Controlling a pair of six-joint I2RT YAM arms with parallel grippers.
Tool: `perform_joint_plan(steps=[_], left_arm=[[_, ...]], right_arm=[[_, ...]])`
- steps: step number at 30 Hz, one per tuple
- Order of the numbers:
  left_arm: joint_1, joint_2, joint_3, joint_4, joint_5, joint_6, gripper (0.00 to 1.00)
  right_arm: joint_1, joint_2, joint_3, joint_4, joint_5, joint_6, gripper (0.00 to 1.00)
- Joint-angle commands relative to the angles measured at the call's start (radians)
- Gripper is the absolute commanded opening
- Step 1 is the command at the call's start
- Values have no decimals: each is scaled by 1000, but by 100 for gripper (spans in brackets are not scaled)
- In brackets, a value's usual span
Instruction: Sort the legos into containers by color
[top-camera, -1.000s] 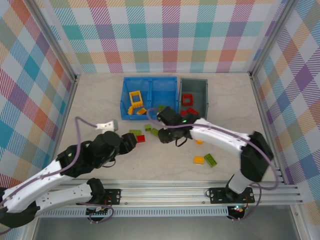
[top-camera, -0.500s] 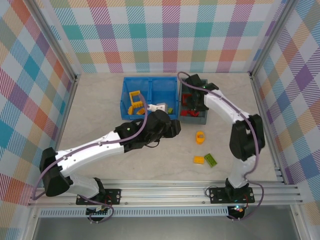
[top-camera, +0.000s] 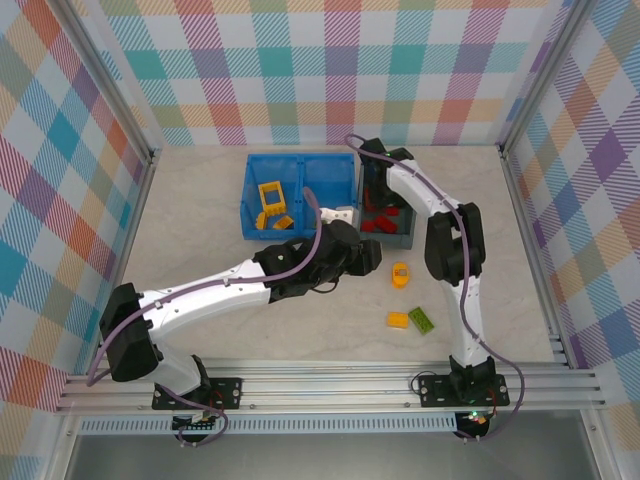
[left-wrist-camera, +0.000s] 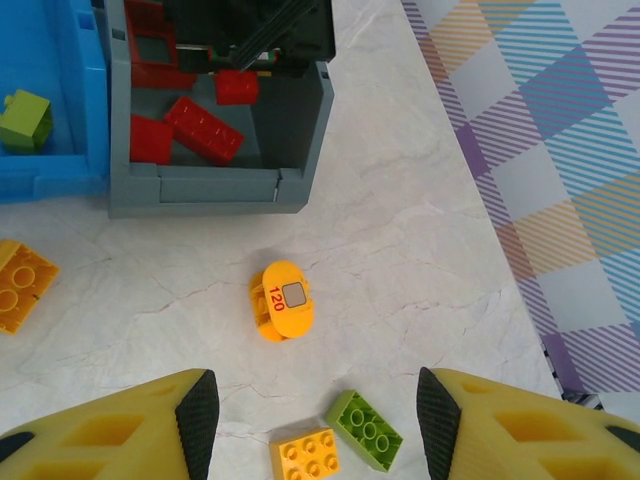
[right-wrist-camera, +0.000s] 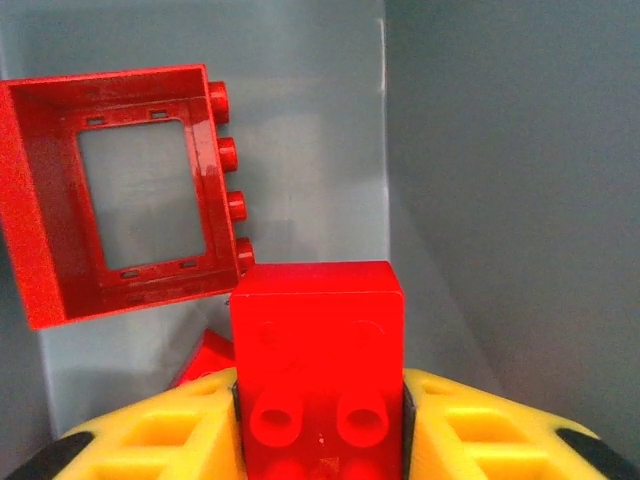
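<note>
one red brick (right-wrist-camera: 318, 330), cut off below, fills the right tool (right-wrist-camera: 318, 410).

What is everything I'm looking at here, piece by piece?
table: one, pale marble pattern, under everything
walls: pastel checked, around the table
blue bin: one, two compartments, far middle
grey bin: one, dark grey, right beside the blue bin
yellow window frame: one, left blue compartment, with a few yellow and orange pieces
green cube: one, right blue compartment
red legos: several, grey bin, including a red window frame
round orange piece: one, loose on the table
orange bricks: two, loose
green brick: one, loose
left gripper: open, above the loose pieces
right gripper: in the grey bin, red brick between its fingers
</note>
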Motion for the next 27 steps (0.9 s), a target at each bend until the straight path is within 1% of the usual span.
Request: perform_joint_plan(steps=[1, 3, 6, 7, 10, 14, 17, 21, 24, 26, 27], left_arm=[[-18, -5, 22, 19, 4, 25, 57], [-20, -8, 18, 13, 3, 24, 57], [-21, -9, 5, 11, 5, 20, 57], [-23, -6, 4, 8, 8, 16, 57], [-25, 24, 15, -27, 19, -4, 57], [-33, 95, 46, -57, 33, -35, 59], [-43, 171, 102, -95, 25, -45, 60], [-47, 303, 205, -145, 32, -43, 64], [-47, 412, 296, -178, 36, -30, 69], [-47, 484, 362, -195, 38, -16, 72], [-47, 517, 395, -205, 39, -7, 73]], right_arm=[[0, 4, 47, -45, 25, 12, 49], [3, -6, 57, -46, 19, 5, 56], [15, -45, 59, -37, 5, -1, 59], [20, -64, 62, -39, 0, 1, 58], [35, -128, 66, -41, -19, 14, 49], [49, -265, 34, -37, -54, 44, 46], [49, -410, -53, -16, -85, 60, 41], [48, -656, -245, 22, -166, 48, 41], [48, -869, -395, 19, -215, 37, 47], [47, -1006, -479, -2, -269, 26, 51], [47, -1062, -509, -15, -296, 23, 51]])
